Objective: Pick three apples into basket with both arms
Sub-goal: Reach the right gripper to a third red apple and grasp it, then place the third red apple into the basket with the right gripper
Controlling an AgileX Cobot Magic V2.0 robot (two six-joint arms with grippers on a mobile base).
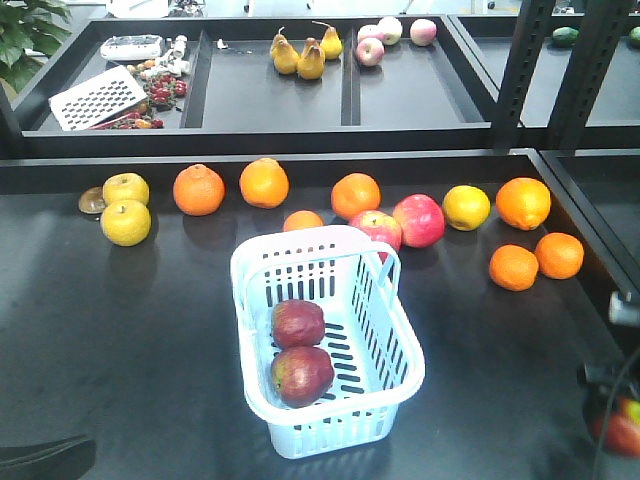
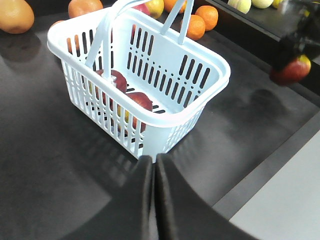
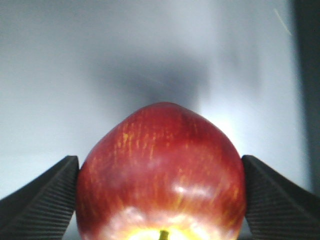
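The pale blue basket (image 1: 330, 350) stands on the dark table with two maroon apples (image 1: 298, 322) (image 1: 301, 374) lying in it; it also shows in the left wrist view (image 2: 145, 75) with the apples (image 2: 140, 102) behind its slots. My right gripper (image 3: 161, 200) is shut on the third apple (image 3: 161, 175), stem towards the camera; it appears at the right edge of the front view (image 1: 620, 425) and in the left wrist view (image 2: 292, 70). My left gripper (image 2: 154, 162) is shut and empty, well to the left of the basket.
Oranges (image 1: 198, 189), yellow apples (image 1: 125, 222), and pink-red apples (image 1: 419, 220) line the table behind the basket. A raised shelf (image 1: 280, 130) holds pears (image 1: 298, 55), pale apples (image 1: 390, 35) and a grater (image 1: 98, 97). The table's right edge (image 2: 270, 165) lies well away from the basket.
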